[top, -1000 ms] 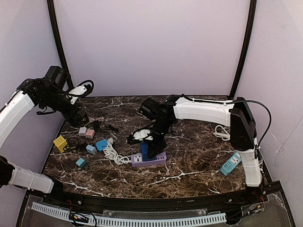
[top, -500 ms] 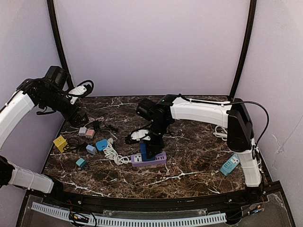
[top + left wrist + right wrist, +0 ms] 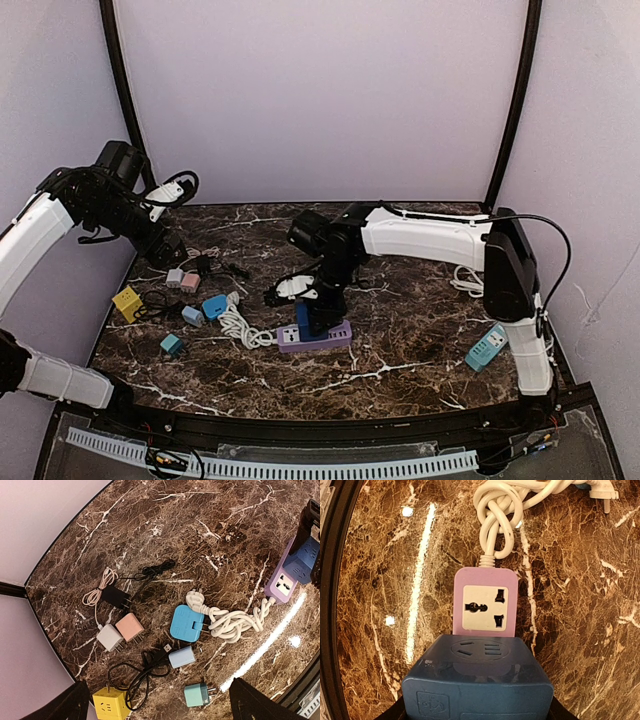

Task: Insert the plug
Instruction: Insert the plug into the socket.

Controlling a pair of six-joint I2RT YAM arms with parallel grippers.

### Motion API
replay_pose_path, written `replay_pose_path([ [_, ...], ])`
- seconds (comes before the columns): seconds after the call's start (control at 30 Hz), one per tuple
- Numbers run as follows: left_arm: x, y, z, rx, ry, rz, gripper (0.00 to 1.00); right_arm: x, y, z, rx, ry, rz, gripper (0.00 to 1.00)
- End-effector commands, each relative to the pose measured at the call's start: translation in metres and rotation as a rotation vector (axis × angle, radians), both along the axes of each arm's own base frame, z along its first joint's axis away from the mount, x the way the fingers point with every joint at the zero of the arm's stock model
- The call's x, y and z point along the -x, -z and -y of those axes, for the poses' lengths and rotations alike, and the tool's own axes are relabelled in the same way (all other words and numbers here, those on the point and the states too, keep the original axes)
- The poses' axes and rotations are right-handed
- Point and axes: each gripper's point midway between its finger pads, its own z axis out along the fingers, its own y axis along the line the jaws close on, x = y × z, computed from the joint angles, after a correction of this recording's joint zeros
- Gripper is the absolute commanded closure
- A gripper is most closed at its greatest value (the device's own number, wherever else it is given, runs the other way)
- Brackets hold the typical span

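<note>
Dark blue boxy plastic plug point(image 3: 304, 319), top view: stands on the lilac plastic power strip point(image 3: 340, 336), mid-table toward the front, just right of the strip's left-end socket.
Right gripper point(image 3: 318, 312), top view: points down at the plug, its fingers pinching the plug's sides.
Left gripper point(image 3: 168, 248), top view: raised over the far-left corner of the dark marble table point(image 3: 410, 360), well apart from the strip.
Teal power strip point(image 3: 487, 347), top view: lies alone near the right edge.
Left fingers point(image 3: 72, 705), left wrist view: spread wide, nothing between them.
Small chargers, left wrist view: yellow cube point(image 3: 109, 702), white cube point(image 3: 110, 639), pink cube point(image 3: 130, 627), sky-blue flat adapter point(image 3: 184, 623), pale blue plug point(image 3: 182, 656) and teal plug point(image 3: 196, 695) lie scattered below.
Knotted white cord point(image 3: 232, 622), left wrist view: runs to the lilac strip at the right edge.
Plug, right wrist view: fills the lower frame and covers the strip's near end.
White universal socket point(image 3: 485, 608), right wrist view: uncovered just beyond the plug.
Pins, right wrist view: hidden, so seating cannot be told.
</note>
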Motion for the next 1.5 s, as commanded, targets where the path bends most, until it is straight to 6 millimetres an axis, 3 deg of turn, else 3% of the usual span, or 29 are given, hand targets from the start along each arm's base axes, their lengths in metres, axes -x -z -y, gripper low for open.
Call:
replay_pose_path([
  [0.0, 0.006, 0.000, -0.004, -0.010, 0.003, 0.005, 0.00, 0.036, 0.105, 0.069, 0.346, 0.068, -0.128, 1.00],
  [0.1, 0.007, -0.003, -0.004, -0.008, 0.002, 0.008, 0.00, 0.024, 0.108, 0.062, 0.336, 0.096, -0.072, 1.00],
  [0.27, 0.015, -0.010, -0.007, -0.012, 0.014, 0.009, 0.00, -0.005, 0.079, 0.018, 0.191, 0.123, 0.015, 1.00],
  [0.37, 0.028, -0.016, -0.008, -0.001, 0.031, 0.015, 0.03, -0.006, 0.065, 0.012, 0.137, 0.106, 0.031, 1.00],
  [0.5, 0.064, -0.025, -0.011, 0.029, 0.091, 0.071, 0.04, 0.003, 0.059, 0.009, 0.078, 0.081, 0.009, 1.00],
  [0.63, 0.118, -0.039, -0.027, 0.044, 0.160, 0.274, 0.02, 0.002, 0.056, 0.007, 0.043, 0.046, 0.029, 1.00],
  [0.67, 0.127, -0.033, -0.023, 0.062, 0.195, 0.277, 0.02, 0.002, 0.055, 0.006, 0.041, 0.040, 0.035, 1.00],
  [0.77, 0.161, -0.038, -0.005, 0.179, 0.333, 0.364, 0.02, 0.001, 0.052, 0.002, 0.011, 0.038, 0.041, 1.00],
  [0.83, 0.167, -0.028, 0.015, 0.261, 0.438, 0.336, 0.05, 0.006, 0.049, 0.000, -0.013, 0.047, 0.021, 1.00],
  [0.87, 0.164, -0.032, 0.024, 0.296, 0.476, 0.354, 0.06, 0.007, 0.048, -0.001, -0.022, 0.051, 0.017, 1.00],
  [0.9, 0.156, -0.020, 0.027, 0.311, 0.464, 0.316, 0.09, 0.007, 0.047, -0.001, -0.027, 0.054, 0.021, 1.00],
  [0.93, 0.144, -0.027, 0.032, 0.332, 0.459, 0.365, 0.10, 0.008, 0.046, -0.002, -0.034, 0.053, 0.028, 1.00],
  [0.97, 0.135, -0.014, 0.037, 0.352, 0.446, 0.330, 0.11, 0.008, 0.045, -0.003, -0.043, 0.053, 0.034, 1.00],
  [1.0, 0.127, -0.023, 0.045, 0.386, 0.479, 0.383, 0.11, 0.006, 0.044, -0.005, -0.051, 0.058, 0.043, 1.00],
  [1.03, 0.121, -0.011, 0.053, 0.416, 0.494, 0.346, 0.12, 0.004, 0.042, -0.006, -0.058, 0.070, 0.048, 1.00],
  [1.07, 0.109, -0.018, 0.059, 0.436, 0.505, 0.391, 0.12, 0.002, 0.040, -0.009, -0.066, 0.077, 0.048, 1.00],
  [1.1, 0.101, -0.002, 0.065, 0.464, 0.499, 0.334, 0.12, 0.002, 0.038, -0.012, -0.078, 0.088, 0.039, 1.00],
  [1.13, 0.093, -0.007, 0.073, 0.485, 0.528, 0.371, 0.13, 0.003, 0.035, -0.015, -0.091, 0.097, 0.029, 1.00],
  [1.17, 0.089, 0.012, 0.082, 0.499, 0.556, 0.316, 0.13, 0.003, 0.034, -0.018, -0.102, 0.110, 0.019, 1.00],
  [1.2, 0.088, 0.010, 0.094, 0.511, 0.615, 0.349, 0.13, 0.004, 0.033, -0.020, -0.112, 0.121, 0.009, 1.00],
  [1.23, 0.086, 0.032, 0.102, 0.515, 0.630, 0.294, 0.13, 0.004, 0.032, -0.022, -0.122, 0.133, 0.002, 1.00],
  [1.27, 0.086, 0.029, 0.117, 0.540, 0.681, 0.334, 0.13, 0.005, 0.032, -0.024, -0.131, 0.144, -0.008, 1.00],
  [1.3, 0.091, 0.053, 0.127, 0.576, 0.685, 0.246, 0.12, 0.006, 0.031, -0.026, -0.141, 0.151, -0.023, 1.00],
  [1.33, 0.082, 0.054, 0.136, 0.630, 0.670, 0.248, 0.12, 0.008, 0.031, -0.029, -0.152, 0.153, -0.036, 1.00],
  [1.37, 0.079, 0.055, 0.144, 0.677, 0.687, 0.285, 0.11, 0.010, 0.031, -0.031, -0.163, 0.154, -0.049, 1.00],
  [1.4, 0.077, 0.082, 0.146, 0.709, 0.629, 0.185, 0.11, 0.011, 0.033, -0.032, -0.165, 0.155, -0.057, 1.00],
  [1.43, 0.072, 0.074, 0.152, 0.746, 0.652, 0.242, 0.10, 0.011, 0.036, -0.032, -0.157, 0.166, -0.061, 1.00],
  [1.47, 0.071, 0.097, 0.155, 0.753, 0.639, 0.176, 0.10, 0.012, 0.040, -0.029, -0.134, 0.173, -0.068, 1.00],
])
